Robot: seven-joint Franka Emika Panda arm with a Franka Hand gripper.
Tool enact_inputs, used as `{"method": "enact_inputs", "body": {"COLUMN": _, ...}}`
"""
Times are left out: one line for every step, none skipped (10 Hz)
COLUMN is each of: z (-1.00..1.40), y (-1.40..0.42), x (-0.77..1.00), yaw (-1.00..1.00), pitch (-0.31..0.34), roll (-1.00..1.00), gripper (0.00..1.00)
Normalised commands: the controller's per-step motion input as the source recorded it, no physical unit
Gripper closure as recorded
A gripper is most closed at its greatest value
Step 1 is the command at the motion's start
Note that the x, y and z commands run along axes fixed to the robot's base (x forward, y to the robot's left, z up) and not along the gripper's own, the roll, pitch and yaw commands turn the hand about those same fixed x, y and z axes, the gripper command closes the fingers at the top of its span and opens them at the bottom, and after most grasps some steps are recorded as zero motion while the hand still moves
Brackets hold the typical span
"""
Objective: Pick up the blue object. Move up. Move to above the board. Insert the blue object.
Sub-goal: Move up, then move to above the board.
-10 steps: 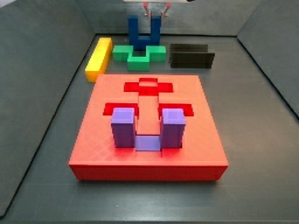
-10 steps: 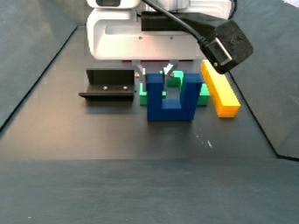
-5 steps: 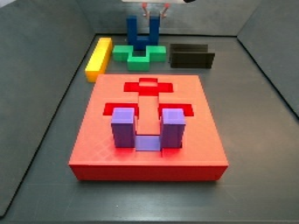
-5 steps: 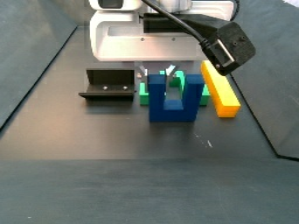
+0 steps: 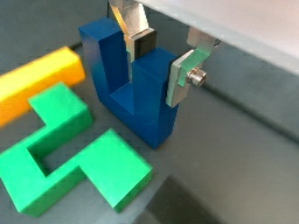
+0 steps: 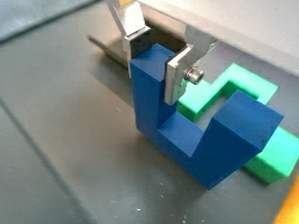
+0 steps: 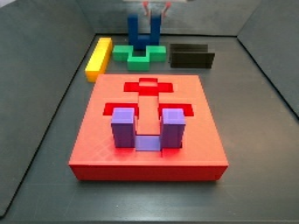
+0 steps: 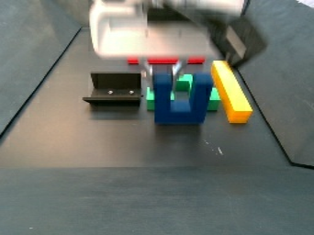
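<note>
In a side view, motion blur smears the gripper [image 8: 171, 62] above the blue object [image 8: 178, 101]; we can still see its fingers there.

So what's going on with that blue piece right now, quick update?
Gripper shut on one prong of the blue object, at the far end from the board. Green block right beside it. Purple block already in board.

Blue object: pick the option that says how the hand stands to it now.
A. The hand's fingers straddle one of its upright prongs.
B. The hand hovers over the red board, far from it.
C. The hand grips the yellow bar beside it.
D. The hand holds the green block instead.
A: in both wrist views the hand has one silver finger on each side of a prong of the blue object.
</note>
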Motion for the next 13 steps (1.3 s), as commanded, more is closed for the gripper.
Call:
{"method": "enact_inputs", "body": {"z": 0.55, "y": 0.02, "x": -0.04, "yaw": 0.00, "pitch": -0.007, "roll": -0.01, "gripper": 1.00}}
{"method": "enact_inputs", "body": {"z": 0.24, "y": 0.03, "x": 0.00, "yaw": 0.00, "pitch": -0.025, "roll": -0.03, "gripper": 1.00}}
{"method": "enact_inputs", "body": {"z": 1.40, "y": 0.00, "x": 0.00, "yaw": 0.00, "pitch": 0.000, "roll": 0.00, "gripper": 1.00}}
{"method": "enact_inputs", "body": {"z": 1.40, "y": -0.01, "x": -0.02, "yaw": 0.00, "pitch": 0.033, "roll": -0.01, "gripper": 1.00}}
{"method": "enact_inputs", "body": {"z": 1.40, "y": -0.01, "x": -0.03, "yaw": 0.00, "pitch": 0.012, "roll": -0.04, "gripper": 1.00}}
{"method": "enact_inputs", "body": {"z": 1.40, "y": 0.01, "x": 0.02, "yaw": -0.01, "pitch": 0.027, "roll": -0.06, "gripper": 1.00}}
{"method": "enact_inputs", "body": {"z": 1.40, "y": 0.01, "x": 0.06, "yaw": -0.01, "pitch": 0.047, "roll": -0.07, "gripper": 1.00}}
{"method": "enact_inputs", "body": {"z": 0.52, "y": 0.01, "x": 0.04, "yaw": -0.01, "pitch": 0.077, "roll": -0.08, "gripper": 1.00}}
{"method": "enact_inputs", "body": {"z": 0.15, "y": -1.40, "x": -0.11, "yaw": -0.10, "pitch": 0.224, "roll": -0.09, "gripper": 1.00}}
{"method": "enact_inputs", "body": {"z": 0.13, "y": -1.40, "x": -0.11, "yaw": -0.09, "pitch": 0.210, "roll": -0.07, "gripper": 1.00}}
{"method": "enact_inputs", "body": {"z": 0.14, "y": -1.40, "x": -0.13, "yaw": -0.03, "pitch": 0.109, "roll": 0.03, "gripper": 1.00}}
{"method": "enact_inputs", "body": {"z": 0.13, "y": -1.40, "x": -0.13, "yaw": -0.01, "pitch": 0.052, "roll": 0.00, "gripper": 1.00}}
{"method": "enact_inputs", "body": {"z": 0.14, "y": -1.40, "x": -0.13, "yaw": -0.01, "pitch": 0.034, "roll": 0.00, "gripper": 1.00}}
